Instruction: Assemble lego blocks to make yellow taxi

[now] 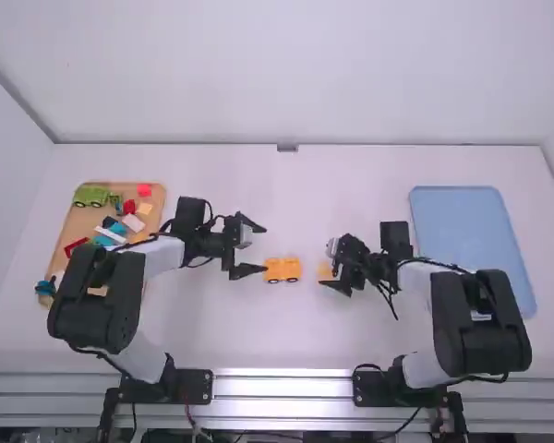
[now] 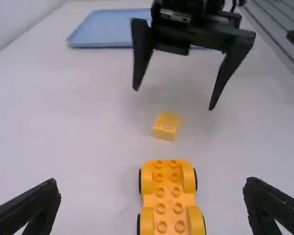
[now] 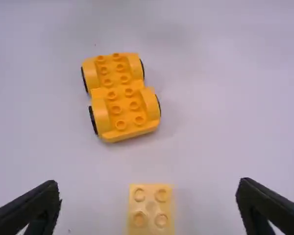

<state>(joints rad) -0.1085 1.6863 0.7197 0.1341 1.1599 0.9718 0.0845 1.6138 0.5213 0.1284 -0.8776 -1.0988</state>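
Assembly is seemingly just beginning: the yellow wheeled base (image 3: 121,95) is sitting bare between the spread, empty left gripper (image 1: 264,249) and right gripper (image 3: 148,182), while the pale yellow brick (image 3: 151,209) is lying apart, awaiting joining.

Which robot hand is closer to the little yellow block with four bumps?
Right: the right gripper hangs open close by the block; the left gripper is farther, over by the yellow wheeled base.
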